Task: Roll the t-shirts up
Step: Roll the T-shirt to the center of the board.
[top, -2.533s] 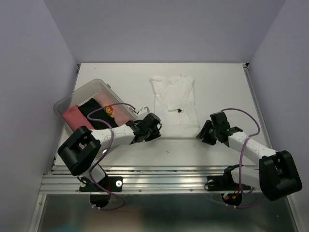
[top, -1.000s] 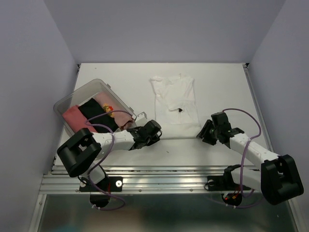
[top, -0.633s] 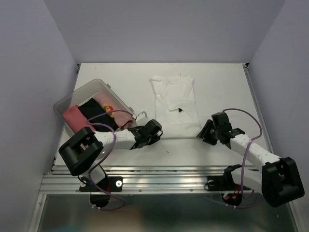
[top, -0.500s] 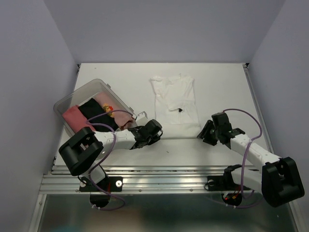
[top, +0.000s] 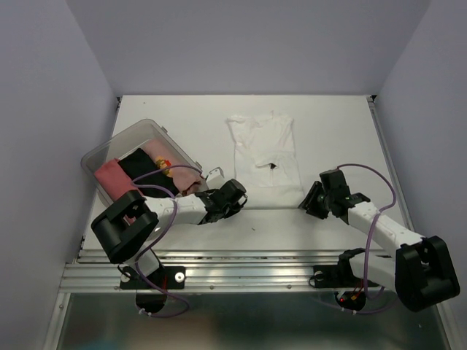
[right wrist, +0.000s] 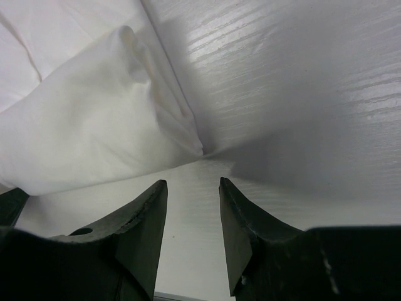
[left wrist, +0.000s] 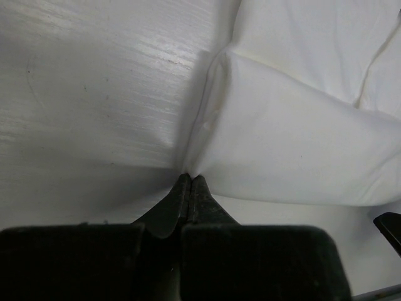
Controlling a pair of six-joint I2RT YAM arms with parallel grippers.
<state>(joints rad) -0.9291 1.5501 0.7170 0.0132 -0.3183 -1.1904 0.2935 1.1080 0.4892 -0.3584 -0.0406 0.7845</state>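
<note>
White t-shirt (top: 264, 149) is lying flat and folded into a long narrow strip on the table (top: 343, 124), dark neck label facing up near its middle. Left gripper (left wrist: 190, 182) is sitting at the shirt's near-left corner, jaws pressed together, and the cloth is tenting up into the tips: judging it is pinching that hem corner. Right gripper (right wrist: 193, 183) is sitting at the shirt's near-right corner with jaws parted; the corner is lying just ahead of the tips, not between them, so nothing is being gripped on that side. Clear tub (top: 139, 135) is standing well to the left of the white t-shirt, holding a salmon-pink shirt (top: 109, 177) and a black shirt (top: 142, 166). Step in hand, as I read it: taking hold of the near hem at both corners to start the roll, with none of the rolling done. Next move is calling for the right gripper to edge forward over its corner and close, then both arms to be turning the hem over evenly, away from the bases.
</note>
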